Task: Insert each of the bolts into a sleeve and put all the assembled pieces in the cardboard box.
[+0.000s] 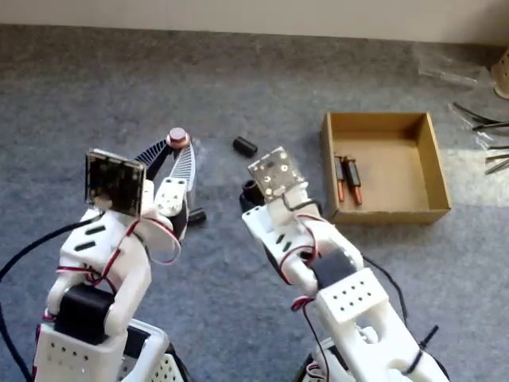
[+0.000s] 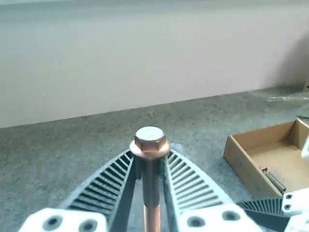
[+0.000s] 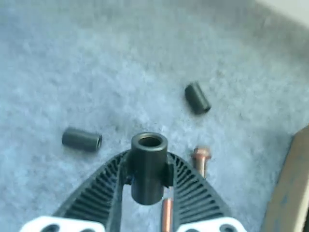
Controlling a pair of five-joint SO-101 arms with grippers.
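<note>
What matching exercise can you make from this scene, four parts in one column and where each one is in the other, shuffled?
Column one:
1. gripped bolt
2. gripped sleeve
3. loose sleeve
4. assembled pieces

Column two:
A. in the cardboard box
B. in the left tool
C. on the carpet
D. in the right tool

Pairs: 1-B, 2-D, 3-C, 4-A.

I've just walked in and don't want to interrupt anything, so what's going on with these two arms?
The left gripper is shut on a copper bolt, head up. The right gripper is shut on a black sleeve, bore up. The two are not yet joined. A loose sleeve, a second loose sleeve and two spare bolts lie on the grey carpet. The cardboard box holds two assembled pieces.
</note>
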